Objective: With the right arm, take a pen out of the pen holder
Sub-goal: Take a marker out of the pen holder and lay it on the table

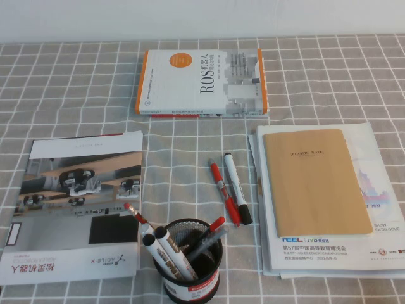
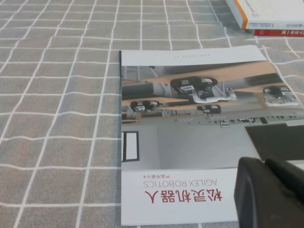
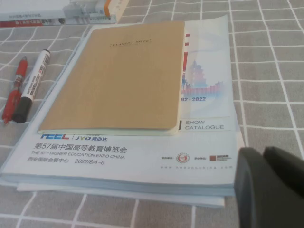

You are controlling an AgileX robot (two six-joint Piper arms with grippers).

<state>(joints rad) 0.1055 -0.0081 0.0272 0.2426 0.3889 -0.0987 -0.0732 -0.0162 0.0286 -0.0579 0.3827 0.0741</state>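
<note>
Right gripper (image 3: 265,164) closed, empty, above near corner of catalogue stack (image 3: 118,161). Left gripper (image 2: 267,166) above brochure (image 2: 190,142); state cannot be told. Pen holder (image 1: 190,285) with pens (image 1: 171,250) at front, between brochure and stack, well apart from right gripper.

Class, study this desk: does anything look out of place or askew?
A red pen and a black marker lie loose on the cloth, beyond the pen holder rather than in it. Nothing spilled or damaged. The left pincer hangs near the brochure, the right pincer, shut, near the catalogue.
</note>
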